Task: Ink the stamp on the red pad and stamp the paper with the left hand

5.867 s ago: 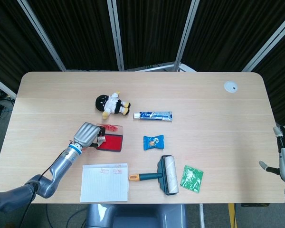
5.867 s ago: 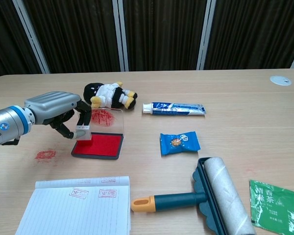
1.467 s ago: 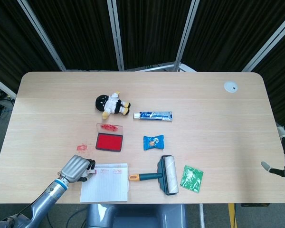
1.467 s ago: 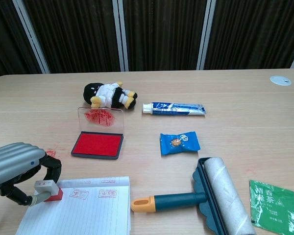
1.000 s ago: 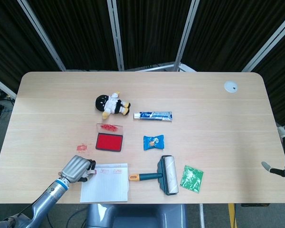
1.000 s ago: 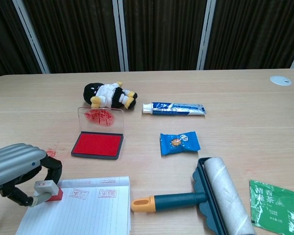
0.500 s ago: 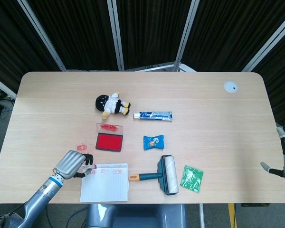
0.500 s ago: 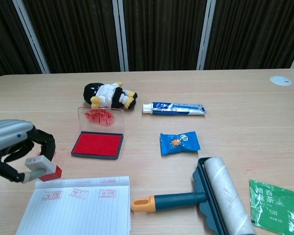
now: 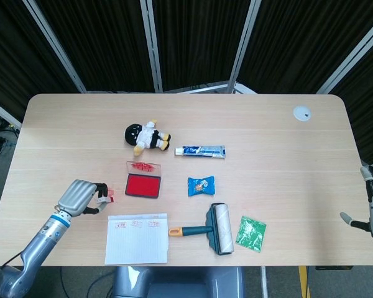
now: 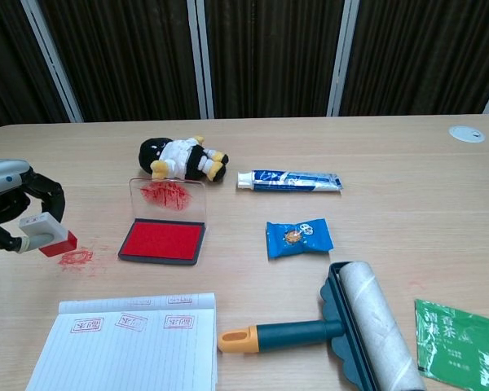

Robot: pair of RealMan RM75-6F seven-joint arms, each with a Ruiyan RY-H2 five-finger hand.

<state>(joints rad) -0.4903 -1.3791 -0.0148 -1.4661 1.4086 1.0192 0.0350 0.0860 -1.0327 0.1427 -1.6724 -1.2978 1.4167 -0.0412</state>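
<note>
Paper [image 10: 126, 350]: three red imprints along its top edge; stamping looks done.
Left hand [image 10: 12, 208]: holds stamp [image 10: 47, 232] off the bench.
Remaining: put stamp down.

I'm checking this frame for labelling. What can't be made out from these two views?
- Left robot hand: chest view cuts it at the left edge; only the edge of its silver body and the fingers holding the stamp show.
- Right robot hand: head view cuts it at the right edge, though its spread fingers still show; absent from chest view.
- Stamp marks on the paper: too small to read in either view.
- Toothpaste tube and green packet print: too small.
</note>
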